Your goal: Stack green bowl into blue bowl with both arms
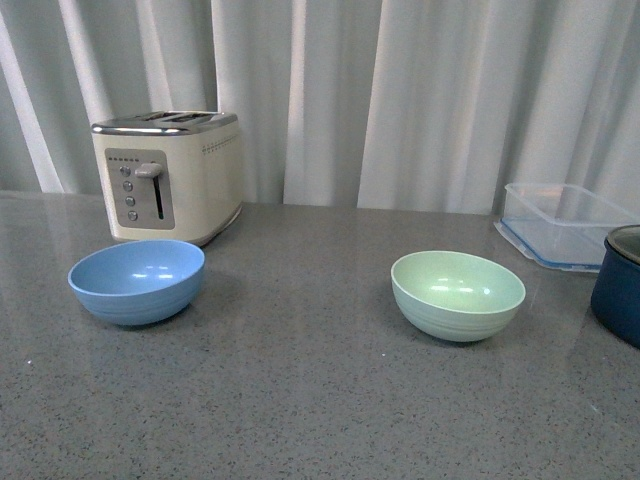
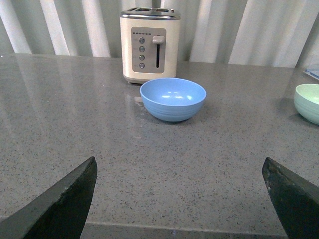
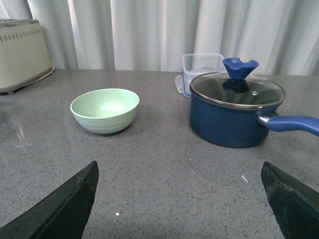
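Observation:
The blue bowl (image 1: 137, 281) sits upright and empty on the grey counter at the left, in front of a toaster. The green bowl (image 1: 458, 294) sits upright and empty to the right of the middle. Neither arm shows in the front view. In the left wrist view the blue bowl (image 2: 173, 99) lies ahead of my left gripper (image 2: 179, 199), which is open and empty, well short of it; the green bowl (image 2: 307, 102) shows at the edge. In the right wrist view the green bowl (image 3: 105, 110) lies ahead of my open, empty right gripper (image 3: 179, 199).
A cream toaster (image 1: 168, 175) stands behind the blue bowl. A clear blue-rimmed container (image 1: 565, 222) and a dark navy pot (image 1: 618, 283) with a glass lid (image 3: 237, 88) stand right of the green bowl. White curtains hang behind the counter (image 1: 300, 400).

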Motion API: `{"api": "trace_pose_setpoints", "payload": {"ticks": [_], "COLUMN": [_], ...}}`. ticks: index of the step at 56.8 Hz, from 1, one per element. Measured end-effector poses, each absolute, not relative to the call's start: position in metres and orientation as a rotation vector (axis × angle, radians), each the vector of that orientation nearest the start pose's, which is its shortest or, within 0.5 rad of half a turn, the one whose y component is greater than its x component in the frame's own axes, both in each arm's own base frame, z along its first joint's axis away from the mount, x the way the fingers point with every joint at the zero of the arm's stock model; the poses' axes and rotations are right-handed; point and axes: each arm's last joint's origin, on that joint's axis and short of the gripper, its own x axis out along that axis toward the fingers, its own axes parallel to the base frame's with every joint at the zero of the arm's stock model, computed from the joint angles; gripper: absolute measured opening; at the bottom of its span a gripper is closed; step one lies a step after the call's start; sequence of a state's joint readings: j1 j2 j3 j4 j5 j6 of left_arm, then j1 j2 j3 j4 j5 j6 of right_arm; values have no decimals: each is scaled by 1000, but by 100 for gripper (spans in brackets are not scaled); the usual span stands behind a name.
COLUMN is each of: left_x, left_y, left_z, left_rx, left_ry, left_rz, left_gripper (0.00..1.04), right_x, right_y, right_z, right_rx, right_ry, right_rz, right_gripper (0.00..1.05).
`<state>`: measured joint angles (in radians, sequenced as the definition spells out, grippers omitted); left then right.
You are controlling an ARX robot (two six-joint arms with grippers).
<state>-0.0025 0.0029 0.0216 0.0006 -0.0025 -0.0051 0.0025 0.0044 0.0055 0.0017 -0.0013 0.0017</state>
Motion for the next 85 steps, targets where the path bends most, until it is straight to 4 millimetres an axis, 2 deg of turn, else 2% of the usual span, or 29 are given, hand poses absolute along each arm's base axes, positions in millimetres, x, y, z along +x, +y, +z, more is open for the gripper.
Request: {"api": "trace_pose_setpoints", "payload": {"ticks": [71, 75, 79, 85], "left_x": [97, 98, 105, 118], "left_y": [0, 0, 2, 6], "left_z": [171, 169, 179, 205], "left_rx": [-5, 32, 70, 71], "left_ry": [-19, 26, 91, 104], "left_rz": [0, 96, 270, 289], "left_gripper": [98, 98, 98, 98], "right_x": [98, 98, 98, 98], "right_y": [0, 0, 0, 0], "right_z": [165, 165, 165, 165], "right_rx": [2, 2, 2, 2], "right_ry": [-3, -3, -3, -3], "right_rz": [4, 4, 3, 4], "right_gripper": [95, 95, 95, 95]}}
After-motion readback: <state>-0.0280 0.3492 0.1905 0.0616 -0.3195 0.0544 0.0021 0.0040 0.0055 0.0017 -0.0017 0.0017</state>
